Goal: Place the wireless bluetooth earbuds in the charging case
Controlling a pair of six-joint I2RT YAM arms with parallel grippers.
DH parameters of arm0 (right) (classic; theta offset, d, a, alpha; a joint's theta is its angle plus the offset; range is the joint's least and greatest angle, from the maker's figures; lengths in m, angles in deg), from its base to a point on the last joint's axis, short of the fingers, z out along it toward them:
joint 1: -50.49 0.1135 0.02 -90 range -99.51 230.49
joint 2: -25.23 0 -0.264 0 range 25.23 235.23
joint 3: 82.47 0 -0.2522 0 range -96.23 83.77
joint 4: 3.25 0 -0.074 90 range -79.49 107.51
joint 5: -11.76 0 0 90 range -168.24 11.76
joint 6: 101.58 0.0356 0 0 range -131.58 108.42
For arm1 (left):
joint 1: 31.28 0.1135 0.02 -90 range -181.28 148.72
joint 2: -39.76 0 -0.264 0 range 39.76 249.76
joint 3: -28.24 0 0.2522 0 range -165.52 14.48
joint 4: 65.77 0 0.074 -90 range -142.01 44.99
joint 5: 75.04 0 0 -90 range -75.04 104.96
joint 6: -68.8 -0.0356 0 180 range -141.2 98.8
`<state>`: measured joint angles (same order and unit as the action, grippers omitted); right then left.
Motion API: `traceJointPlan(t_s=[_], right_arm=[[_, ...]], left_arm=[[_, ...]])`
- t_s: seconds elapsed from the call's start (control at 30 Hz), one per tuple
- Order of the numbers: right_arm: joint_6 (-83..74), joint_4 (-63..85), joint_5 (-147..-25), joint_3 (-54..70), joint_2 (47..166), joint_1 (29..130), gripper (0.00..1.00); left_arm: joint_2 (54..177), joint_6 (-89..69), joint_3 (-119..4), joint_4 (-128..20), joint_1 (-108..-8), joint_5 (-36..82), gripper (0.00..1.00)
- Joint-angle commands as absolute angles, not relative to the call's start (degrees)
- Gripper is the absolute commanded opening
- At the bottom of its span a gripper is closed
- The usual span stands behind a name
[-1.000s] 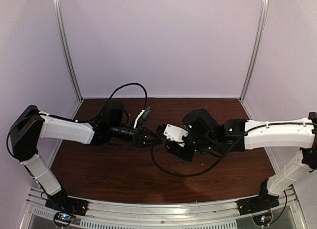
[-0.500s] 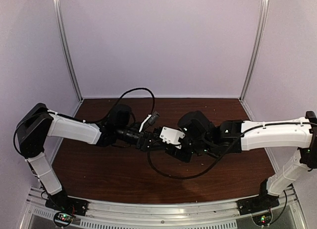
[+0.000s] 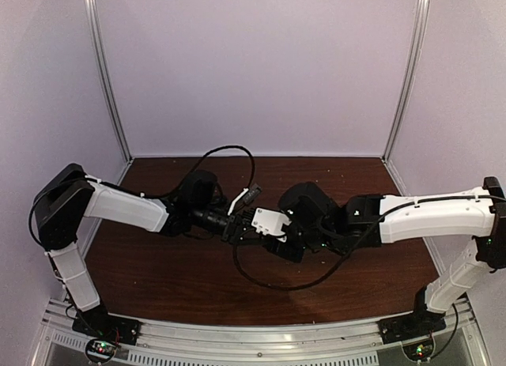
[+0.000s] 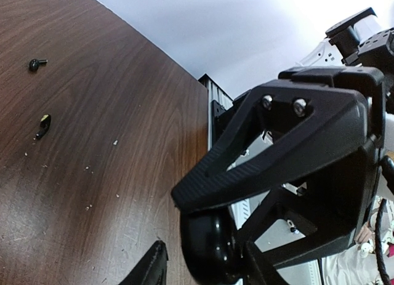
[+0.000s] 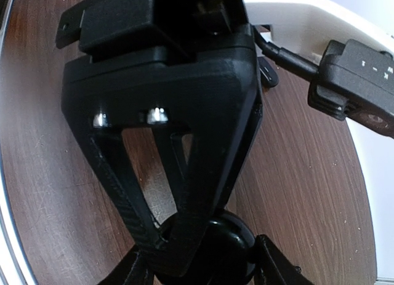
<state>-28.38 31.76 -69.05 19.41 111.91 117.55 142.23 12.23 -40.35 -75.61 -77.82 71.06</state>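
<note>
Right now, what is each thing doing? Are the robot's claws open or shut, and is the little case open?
charging case: looks closed, no lid gap showing, sits between both grippers' fingers.
right gripper: shut on the charging case.
left gripper: fingers either side of the case; cannot tell if they squeeze it.
one earbud: loose on the table, not in the case.
other earbud: loose on the table, not in the case.

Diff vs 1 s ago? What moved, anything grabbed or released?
Both arms closed in. The left gripper pushed right and slightly toward the bases, and the right gripper slid left to meet it mid-table. The wrist views show both sets of fingers at the charging case. Whether any grip changed can't be told. The table is unchanged.
</note>
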Motion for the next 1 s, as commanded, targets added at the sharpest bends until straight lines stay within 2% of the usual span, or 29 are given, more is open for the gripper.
traceJointPlan(t_s=[0.0, 0.23, 0.3, 0.37, 0.4, 0.53, 0.67, 0.77, 0.8, 0.97], right_arm=[[-28.85, 30.81, -67.34, 18.12, 111.98, 117.94, 0.31], [-29.18, 30.37, -67.02, 18.30, 112.05, 118.00, 0.31], [-29.26, 30.33, -66.31, 18.46, 112.03, 118.03, 0.32], [-29.09, 30.14, -65.91, 18.70, 111.78, 118.06, 0.33], [-28.69, 29.97, -65.73, 18.92, 111.53, 118.07, 0.35], [-27.92, 28.52, -66.18, 20.69, 109.61, 117.90, 0.48], [-27.42, 27.21, -67.08, 22.84, 107.12, 117.90, 0.69], [-26.80, 25.42, -70.85, 24.89, 104.10, 117.75, 0.80], [-26.66, 24.38, -72.37, 25.84, 102.83, 117.66, 0.86], [-24.23, 16.19, -77.54, 30.94, 95.41, 116.46, 0.94]], left_arm=[[143.08, 12.29, -41.95, -77.66, -78.59, 72.70, 0.39], [143.46, 13.39, -42.04, -79.17, -78.65, 73.39, 0.30], [143.55, 14.03, -41.76, -80.33, -78.63, 73.91, 0.25], [143.31, 14.11, -41.49, -81.44, -78.65, 74.33, 0.13], [143.05, 13.79, -41.24, -81.65, -78.65, 73.80, 0.11], [141.08, 12.98, -39.95, -83.33, -78.56, 72.34, 0.07], [137.85, 9.66, -39.16, -82.64, -78.44, 68.82, 0.04], [135.52, 7.25, -38.99, -81.99, -78.32, 65.91, 0.01], [134.66, 6.78, -38.92, -82.03, -78.18, 65.18, 0.00], [131.52, 6.05, -36.27, -86.48, -77.07, 63.39, 0.00]])
